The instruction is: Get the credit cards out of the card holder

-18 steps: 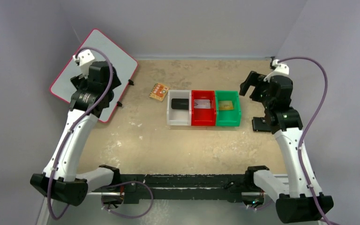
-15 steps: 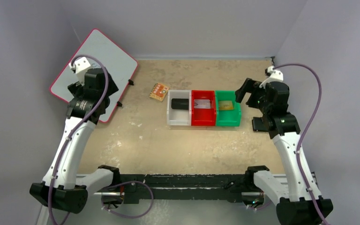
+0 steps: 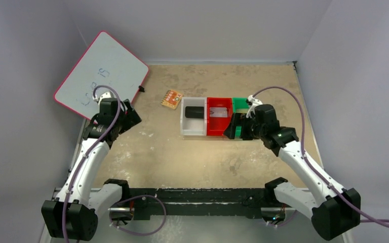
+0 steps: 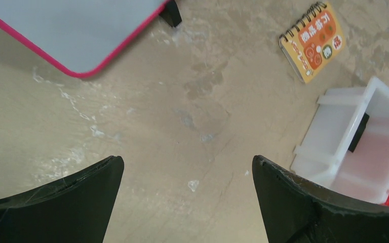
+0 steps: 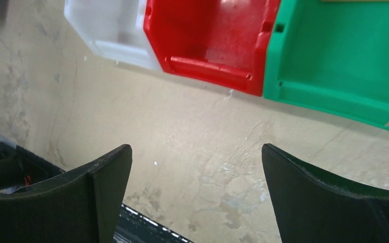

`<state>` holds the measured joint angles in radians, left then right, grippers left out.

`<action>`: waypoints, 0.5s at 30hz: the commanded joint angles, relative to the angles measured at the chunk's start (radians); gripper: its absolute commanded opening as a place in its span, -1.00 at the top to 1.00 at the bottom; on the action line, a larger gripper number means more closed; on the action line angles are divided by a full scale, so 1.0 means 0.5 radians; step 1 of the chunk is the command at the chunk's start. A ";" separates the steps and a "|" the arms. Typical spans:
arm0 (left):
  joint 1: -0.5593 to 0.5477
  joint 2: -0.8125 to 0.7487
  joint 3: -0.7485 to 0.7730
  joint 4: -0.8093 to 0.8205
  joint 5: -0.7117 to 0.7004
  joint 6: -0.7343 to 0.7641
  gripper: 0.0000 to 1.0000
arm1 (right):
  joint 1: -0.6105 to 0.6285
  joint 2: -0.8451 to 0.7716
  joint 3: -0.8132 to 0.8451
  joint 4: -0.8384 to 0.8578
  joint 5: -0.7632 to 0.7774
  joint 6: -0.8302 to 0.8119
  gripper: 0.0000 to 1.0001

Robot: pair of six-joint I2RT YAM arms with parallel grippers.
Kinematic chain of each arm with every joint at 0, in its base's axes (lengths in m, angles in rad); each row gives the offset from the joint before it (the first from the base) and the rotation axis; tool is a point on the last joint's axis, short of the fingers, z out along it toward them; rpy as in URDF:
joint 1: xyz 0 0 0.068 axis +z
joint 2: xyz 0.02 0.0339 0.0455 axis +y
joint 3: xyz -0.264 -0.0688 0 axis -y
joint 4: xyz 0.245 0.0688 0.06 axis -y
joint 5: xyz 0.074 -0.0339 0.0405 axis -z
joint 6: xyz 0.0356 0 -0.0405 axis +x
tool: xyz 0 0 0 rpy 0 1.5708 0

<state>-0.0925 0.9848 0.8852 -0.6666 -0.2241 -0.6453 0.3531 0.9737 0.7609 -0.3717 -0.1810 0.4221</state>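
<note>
Whiteboard (image 3: 116, 66): pink rim, faint handwriting, illegible | notebook (image 4: 313, 41): orange, spiral-bound, round emblems, script unreadable | silver-grey card (image 3: 221, 112): flat in glossy red bin (image 3: 219, 132) | black block (image 3: 194, 112): in translucent white bin (image 3: 193, 130) | green bin (image 5: 334, 50): plastic, part-hidden from above by right pincer (image 5: 196, 152), spread wide, empty | left pincer (image 4: 186, 167): wide, empty, over mottled tabletop (image 3: 182, 157).

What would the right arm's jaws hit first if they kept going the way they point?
Most likely the bare tan tabletop, just in front of the red plastic bin and the green plastic bin. Nothing lies between the open jaws, though their height above the table is hard to judge.
</note>
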 commanded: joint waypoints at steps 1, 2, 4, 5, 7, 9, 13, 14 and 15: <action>0.029 -0.120 -0.117 0.200 0.360 -0.077 -1.00 | 0.162 0.087 -0.041 0.132 0.009 0.173 -1.00; 0.031 -0.138 -0.139 0.201 0.392 -0.078 -1.00 | 0.206 0.126 -0.043 0.137 0.060 0.214 -0.99; 0.034 -0.170 -0.180 0.217 0.439 -0.078 -1.00 | 0.314 0.184 -0.074 0.188 0.165 0.340 -0.97; 0.036 -0.188 -0.203 0.231 0.457 -0.080 -1.00 | 0.362 0.211 -0.097 0.232 0.194 0.401 -0.97; 0.037 -0.218 -0.242 0.259 0.489 -0.088 -1.00 | 0.470 0.273 -0.119 0.295 0.296 0.536 -0.96; 0.038 -0.241 -0.272 0.297 0.520 -0.090 -1.00 | 0.579 0.360 -0.115 0.331 0.440 0.659 -0.96; 0.041 -0.234 -0.276 0.318 0.542 -0.067 -1.00 | 0.706 0.562 -0.071 0.377 0.746 0.915 -0.90; 0.042 -0.228 -0.267 0.313 0.543 -0.055 -1.00 | 0.717 0.607 -0.064 0.401 0.803 0.961 -0.87; 0.042 -0.227 -0.263 0.309 0.543 -0.049 -1.00 | 0.722 0.653 -0.051 0.437 0.836 0.976 -0.89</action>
<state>-0.0795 0.8757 0.7437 -0.5701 0.0154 -0.6724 0.6964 1.2442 0.7059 -0.2268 0.0673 0.7700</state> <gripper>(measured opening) 0.996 0.944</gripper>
